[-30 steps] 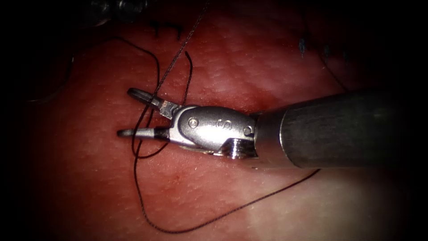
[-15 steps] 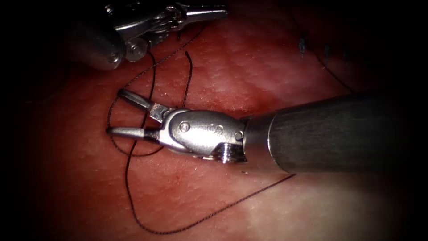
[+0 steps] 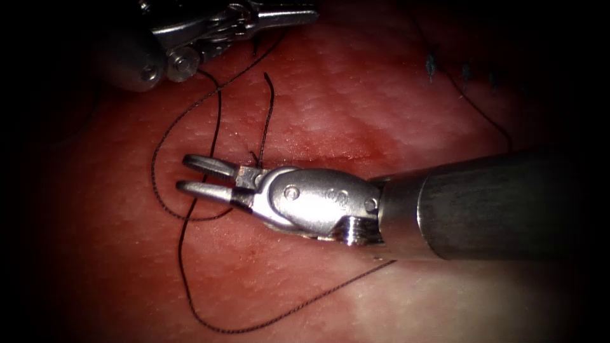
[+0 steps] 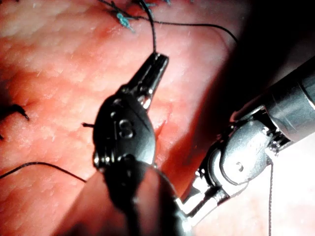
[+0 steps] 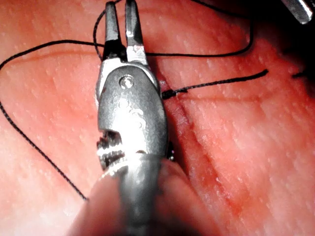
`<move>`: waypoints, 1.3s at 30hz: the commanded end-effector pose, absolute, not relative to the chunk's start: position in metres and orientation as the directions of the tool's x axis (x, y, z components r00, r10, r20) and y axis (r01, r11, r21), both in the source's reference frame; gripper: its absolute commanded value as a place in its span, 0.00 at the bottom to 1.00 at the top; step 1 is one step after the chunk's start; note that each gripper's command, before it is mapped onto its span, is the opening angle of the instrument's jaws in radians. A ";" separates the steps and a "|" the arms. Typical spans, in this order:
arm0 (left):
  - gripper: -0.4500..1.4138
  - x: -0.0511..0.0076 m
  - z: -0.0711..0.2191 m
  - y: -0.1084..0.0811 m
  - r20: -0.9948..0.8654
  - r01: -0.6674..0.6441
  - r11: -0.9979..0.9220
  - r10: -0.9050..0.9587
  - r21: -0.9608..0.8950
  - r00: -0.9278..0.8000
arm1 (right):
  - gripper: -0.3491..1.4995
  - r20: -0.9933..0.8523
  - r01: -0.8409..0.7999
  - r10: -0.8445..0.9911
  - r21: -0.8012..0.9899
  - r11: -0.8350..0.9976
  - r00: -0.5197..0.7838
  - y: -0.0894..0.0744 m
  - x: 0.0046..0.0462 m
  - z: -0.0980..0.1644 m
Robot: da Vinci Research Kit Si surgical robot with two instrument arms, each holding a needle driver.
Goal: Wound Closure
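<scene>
My right tool (image 3: 186, 173) lies across the tissue (image 3: 356, 108), its jaws a narrow gap apart and holding nothing. Dark thread (image 3: 153, 166) curls in a slack loop around and under those jaws; in the right wrist view it crosses beneath them near their base (image 5: 120, 6). My left tool (image 3: 312, 13) sits at the top, jaws shut on the thread, which leaves its tip (image 4: 158, 59). A short cut tail (image 3: 269, 108) stands up from a stitch just behind the right tool's jaws, and is seen again as the tail (image 5: 221, 81).
The long thread runs down and sweeps right under the right shaft (image 3: 495, 203). Blue stitches (image 3: 432, 63) sit at the upper right. The right tool's wrist (image 4: 238, 164) lies well below the left tool. The tissue is red-pink.
The left tool came in at the top holding thread. The right tool's jaws narrowed from wide apart to a small gap and shifted slightly right. The thread loop slackened and widened to the left.
</scene>
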State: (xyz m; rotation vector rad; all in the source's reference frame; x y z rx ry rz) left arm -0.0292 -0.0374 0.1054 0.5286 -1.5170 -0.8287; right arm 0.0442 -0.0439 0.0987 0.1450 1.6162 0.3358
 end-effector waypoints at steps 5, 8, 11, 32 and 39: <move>0.00 -0.0327 0.102 -0.039 0.625 0.095 0.618 -0.771 0.781 -0.121 | 0.07 -0.960 -0.133 0.279 0.277 0.952 -0.006 -0.043 0.0487 0.103; 0.00 -0.0327 0.101 -0.039 0.613 0.087 0.608 -0.787 0.789 -0.066 | 0.11 -0.962 -0.143 0.275 0.273 0.951 -0.009 -0.043 0.0498 0.104; 0.00 -0.0317 0.101 -0.038 0.610 0.099 0.603 -0.789 0.792 -0.070 | 0.12 -0.961 -0.146 0.277 0.276 0.950 -0.016 -0.043 0.0501 0.103; 0.00 -0.0295 0.105 -0.036 0.585 0.305 0.508 -0.763 0.806 -0.275 | 0.00 -0.980 -0.097 0.110 0.127 0.987 -0.164 -0.048 0.0541 0.103; 0.00 -0.0286 0.107 -0.036 0.590 0.281 0.523 -0.759 0.805 -0.277 | 0.00 -0.968 -0.108 0.109 0.136 0.985 -0.225 -0.048 0.0528 0.100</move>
